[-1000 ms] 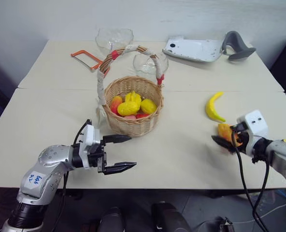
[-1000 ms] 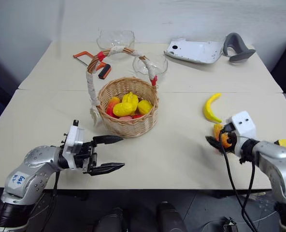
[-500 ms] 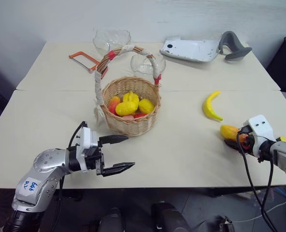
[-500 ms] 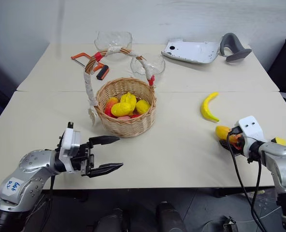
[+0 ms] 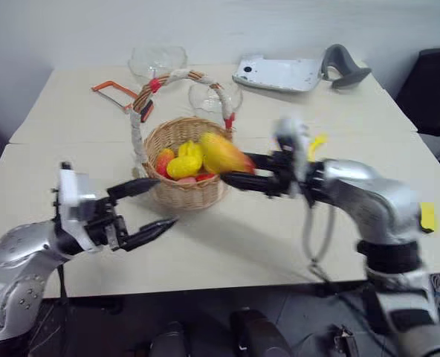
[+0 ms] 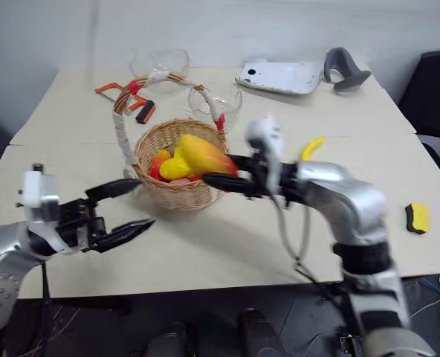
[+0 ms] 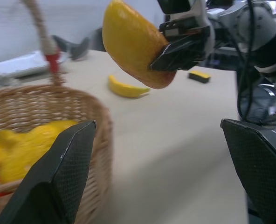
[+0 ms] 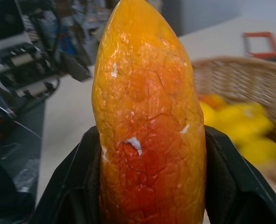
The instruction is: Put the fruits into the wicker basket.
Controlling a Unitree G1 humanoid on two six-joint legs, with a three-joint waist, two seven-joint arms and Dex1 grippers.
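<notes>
The wicker basket (image 5: 179,195) stands at mid-table with yellow and red fruits (image 5: 183,160) inside. My right gripper (image 5: 231,167) is shut on an orange-red mango (image 5: 224,155), held level just above the basket's right rim. The right wrist view shows this mango (image 8: 147,116) between the black fingers (image 8: 77,186), with the basket behind. My left gripper (image 5: 168,201) stands open and empty just in front of the basket's left side; its fingers (image 7: 58,186) have only air between them. A yellow banana (image 6: 311,147) lies on the table behind my right arm.
Two clear glass bowls (image 5: 157,59) (image 5: 209,97) and an orange-framed saw (image 5: 112,91) sit behind the basket. A white device (image 5: 276,73) with a grey handle lies at the back right. A yellow-and-black sponge (image 6: 417,217) rests near the right edge.
My right gripper has lifted the mango off the table at the right and swung it left to the basket. My left gripper has drawn back to the left and risen a little, still open.
</notes>
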